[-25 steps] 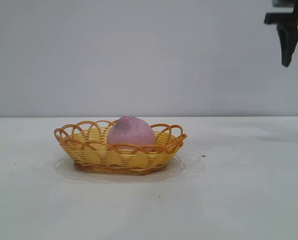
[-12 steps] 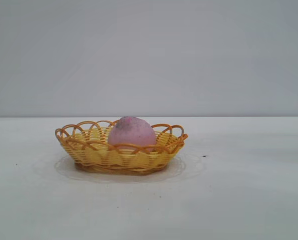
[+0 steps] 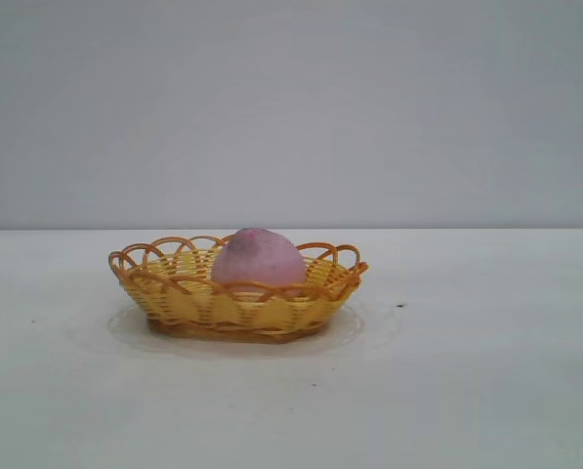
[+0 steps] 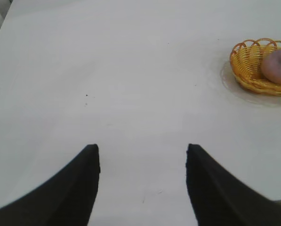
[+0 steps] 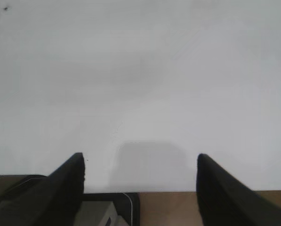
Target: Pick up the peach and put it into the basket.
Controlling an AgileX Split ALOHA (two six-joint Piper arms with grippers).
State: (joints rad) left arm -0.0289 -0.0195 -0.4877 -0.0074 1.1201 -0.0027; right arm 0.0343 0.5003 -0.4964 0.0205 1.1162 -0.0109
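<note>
White tabletop beneath a grey wall: the peach sat inside the basket, at its centre. Both jaws, left gripper and right gripper, stood released, empty. Retreat should stay clear of the basket, toward six o'clock.

Exterior cam sits low, level with the table, facing the basket close up, wall behind. Left wrist cam looks down and forward over the table, basket far off. Right wrist cam looks steeply down at the table's near edge. Exterior and left wrist share the basket.
</note>
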